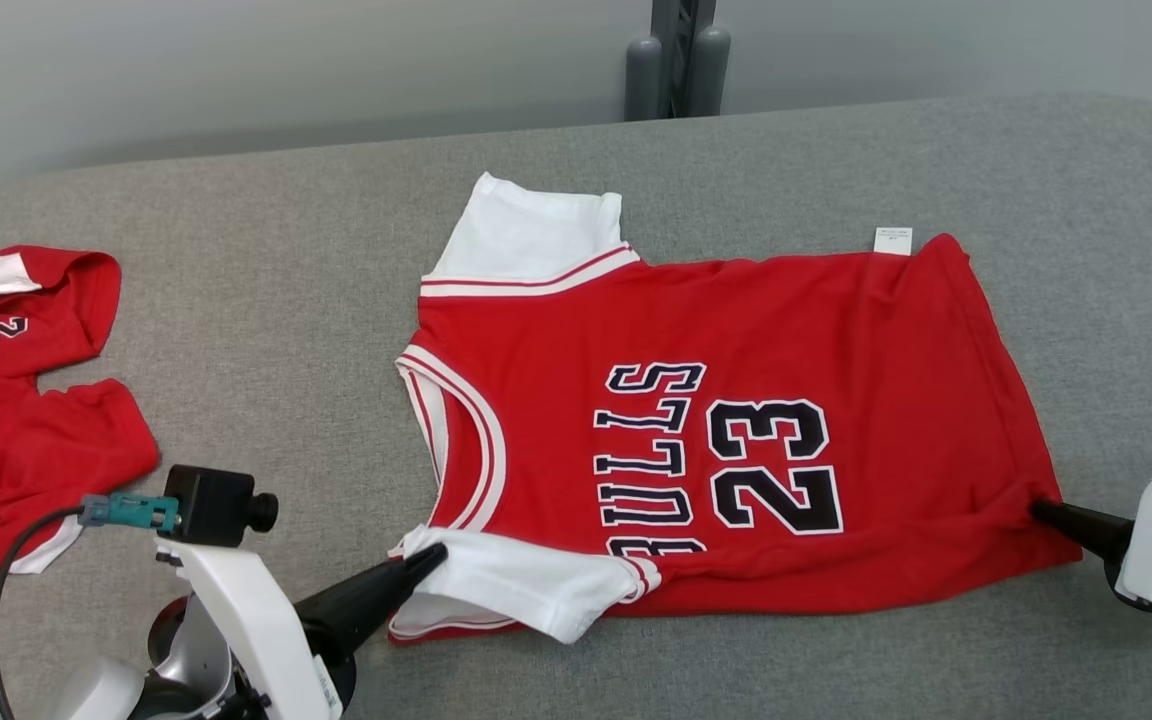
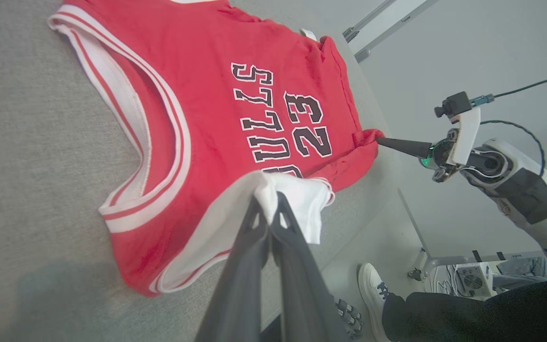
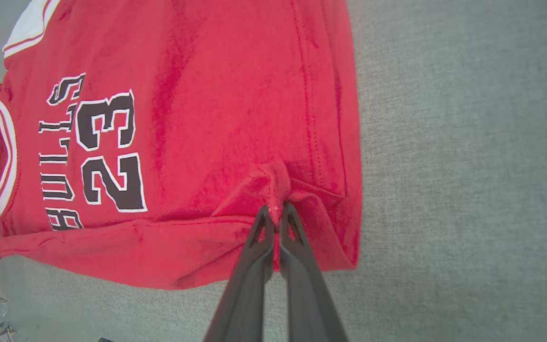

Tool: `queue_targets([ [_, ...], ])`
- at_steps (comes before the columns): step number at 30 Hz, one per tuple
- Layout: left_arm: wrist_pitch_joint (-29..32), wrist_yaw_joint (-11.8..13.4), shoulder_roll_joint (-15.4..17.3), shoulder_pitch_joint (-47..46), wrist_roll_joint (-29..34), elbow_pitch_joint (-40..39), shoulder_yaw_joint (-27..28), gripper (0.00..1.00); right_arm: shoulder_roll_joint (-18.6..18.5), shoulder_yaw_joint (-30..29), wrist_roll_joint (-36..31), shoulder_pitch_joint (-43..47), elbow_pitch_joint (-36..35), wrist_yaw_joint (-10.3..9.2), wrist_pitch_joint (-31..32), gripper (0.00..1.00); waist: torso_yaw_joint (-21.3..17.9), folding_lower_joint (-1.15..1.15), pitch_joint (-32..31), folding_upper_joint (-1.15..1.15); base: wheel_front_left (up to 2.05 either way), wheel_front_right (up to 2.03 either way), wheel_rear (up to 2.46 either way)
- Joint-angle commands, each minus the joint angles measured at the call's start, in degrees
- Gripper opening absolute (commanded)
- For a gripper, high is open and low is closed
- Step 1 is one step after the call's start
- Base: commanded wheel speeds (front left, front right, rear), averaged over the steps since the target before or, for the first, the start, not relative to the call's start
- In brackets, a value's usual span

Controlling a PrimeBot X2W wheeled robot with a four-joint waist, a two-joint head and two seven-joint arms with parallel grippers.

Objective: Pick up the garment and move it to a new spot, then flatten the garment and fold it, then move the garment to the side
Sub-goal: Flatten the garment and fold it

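At the near edge of the grey padded table (image 1: 286, 330), the near white sleeve (image 1: 516, 585) of the red garment (image 1: 786, 320) is being pinched by the left gripper (image 1: 436, 553). Its two dark fingers are being pressed together on the sleeve's cloth, and the sleeve is being held folded over the garment's front, covering the lowest letter of the print. Level with it on the robot's right, a bunched fold of red cloth beside the hem's near corner is being clamped by the right gripper (image 1: 1039, 510), fingers closed on it. Below that edge, a person's white shoe (image 2: 373, 289) is being seen on the floor in the left wrist view.

The garment is lying front-up in the middle of the table, its long axis running across the robot from left to right. The neck opening (image 1: 456, 440) is pointing to the robot's left and the hem to its right, so the black lettering and the number 23 (image 1: 776, 465) are being shown sideways. Farther back, the other white sleeve (image 1: 526, 240) is lying flat, pointing away from the robot, and a small white label (image 1: 893, 240) is sticking out at the hem's far corner. Well apart on the robot's left, a second red garment (image 1: 26, 420) is lying crumpled. Beyond the far edge, a dark post (image 1: 676, 50) is standing before a pale wall.
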Motion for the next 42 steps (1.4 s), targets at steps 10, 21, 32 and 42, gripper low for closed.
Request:
queue_targets([
  [10, -2.6, 0.8, -2.7, -4.2, 2.5, 4.6, 0.5, 0.0, 1.7, -1.2, -3.2, -2.4, 0.6, -0.02, -3.7, 0.0, -0.4, 0.0, 2.5, 0.0, 0.0, 0.0, 0.0],
  [21, -5.0, 0.9, -5.3, -7.9, 4.5, 9.8, 0.6, 0.0, 3.0, -0.9, -5.9, -4.1, 0.4, -0.02, -8.7, 0.0, -0.3, 0.0, 4.3, 0.0, 0.0, 0.0, 0.0],
  [32, -9.4, 1.8, -9.1, -11.5, 7.1, 16.5, 1.0, 1.0, 4.6, -1.2, -5.7, -6.0, 4.0, -0.02, -11.8, 1.0, -0.1, 0.0, 5.4, 0.0, 0.0, 0.0, 0.0],
  [42, -21.0, 3.0, -12.3, -12.7, 11.0, 21.6, 4.1, 1.0, 4.9, -2.3, -7.8, -6.4, 5.5, -0.02, -18.4, 1.0, 0.0, 0.0, 4.4, 0.0, 0.0, 0.0, 0.0],
])
